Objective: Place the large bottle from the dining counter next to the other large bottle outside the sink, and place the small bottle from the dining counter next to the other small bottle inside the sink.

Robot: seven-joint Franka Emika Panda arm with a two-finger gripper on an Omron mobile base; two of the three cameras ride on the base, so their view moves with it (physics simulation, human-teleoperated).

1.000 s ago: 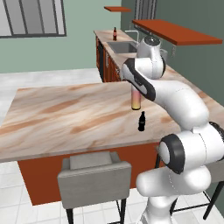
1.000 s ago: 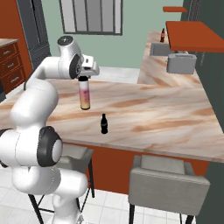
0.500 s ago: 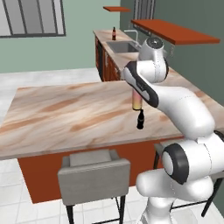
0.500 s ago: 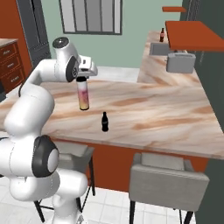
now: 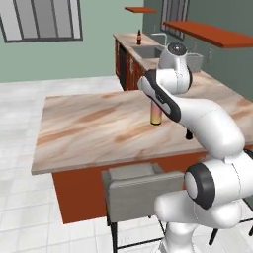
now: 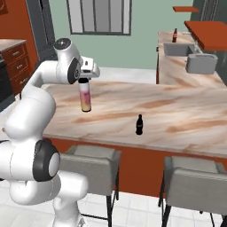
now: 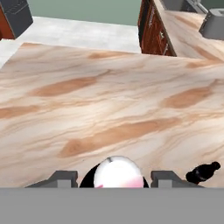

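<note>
The gripper (image 6: 84,81) is clamped on the cap end of the large bottle (image 6: 85,97), which hangs upright just beneath it over the dining counter (image 6: 177,116), likely for carrying sinkward.

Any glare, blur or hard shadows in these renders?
Left base view: flat even light, soft focus, the short black glass bottle mostly hidden behind the arm. Right base view: no glare, and the tall pink-and-yellow bottle casts barely any shadow. Hand view: that bottle's pale body looms large between the end effector tips.
</note>
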